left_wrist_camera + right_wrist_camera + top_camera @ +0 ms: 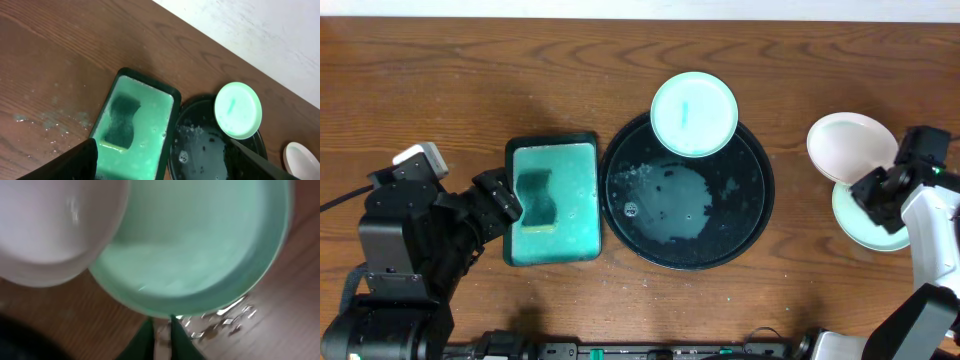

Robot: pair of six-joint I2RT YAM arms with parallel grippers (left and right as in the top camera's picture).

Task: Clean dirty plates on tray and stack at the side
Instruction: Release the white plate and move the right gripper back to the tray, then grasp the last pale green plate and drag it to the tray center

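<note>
**White plate stacked on mint plate on the bench; third plate on black tray**

The left gripper is held wide apart over the green tray. The right gripper is seen nearly together at the mint plate's rim. Whether the rim is gripped cannot be told.

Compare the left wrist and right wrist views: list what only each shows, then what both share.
Left wrist only: the green tray with its dark sponge, and a smeared mint plate on the black tray's rim. Right wrist only: a second mint plate up close, water drops beside it. Both: the white plate, the black tray's edge and the wooden table.
</note>
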